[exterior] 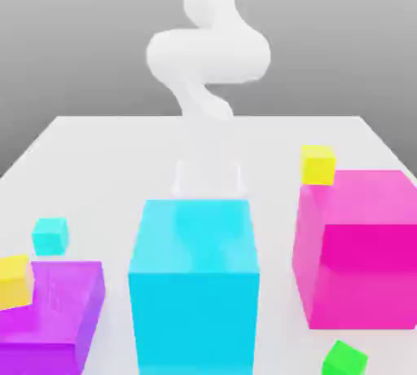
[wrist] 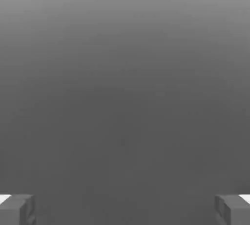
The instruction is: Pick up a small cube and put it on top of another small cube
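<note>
One small cube (exterior: 50,236) is your target: the plain cyan one on the white table (exterior: 106,161), at the exterior view's left, just behind the purple block (exterior: 53,308) and apart from it. Judge it light, rigid and smooth-sided, with nothing to crush, so a modest squeeze should do; the risk is that flat faces slide if you pinch off-centre. Take it across two opposite vertical faces, fingers squared to them and low enough to bite the middle of each side. A small yellow cube (exterior: 15,280) sits on the purple block nearby, and another yellow cube (exterior: 318,164) sits at the far corner of the magenta block (exterior: 358,243); a small green cube (exterior: 344,359) lies at the near right. The gripper (wrist: 125,209) is up out of the exterior view, well apart from your cube, its fingertips (wrist: 17,209) spread wide and holding nothing.
</note>
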Tool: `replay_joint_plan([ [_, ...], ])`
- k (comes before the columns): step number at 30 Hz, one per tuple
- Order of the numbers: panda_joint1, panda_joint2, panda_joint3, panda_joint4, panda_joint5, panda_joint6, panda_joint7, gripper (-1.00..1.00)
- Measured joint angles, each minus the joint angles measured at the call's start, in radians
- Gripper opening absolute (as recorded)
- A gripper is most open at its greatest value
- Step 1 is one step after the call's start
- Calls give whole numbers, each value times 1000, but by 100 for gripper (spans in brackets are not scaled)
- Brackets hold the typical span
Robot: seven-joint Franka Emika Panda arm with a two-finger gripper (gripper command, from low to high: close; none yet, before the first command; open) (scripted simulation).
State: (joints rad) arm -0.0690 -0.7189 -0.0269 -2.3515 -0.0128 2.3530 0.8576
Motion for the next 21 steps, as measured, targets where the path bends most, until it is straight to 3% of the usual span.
replay_joint_plan([
  [14, -386, 507, -236, -308, -46, 327, 332, 0],
  [18, -479, 652, -322, -394, -9, 418, 389, 0],
  [21, -566, 765, -331, -436, 77, 491, 373, 0],
])
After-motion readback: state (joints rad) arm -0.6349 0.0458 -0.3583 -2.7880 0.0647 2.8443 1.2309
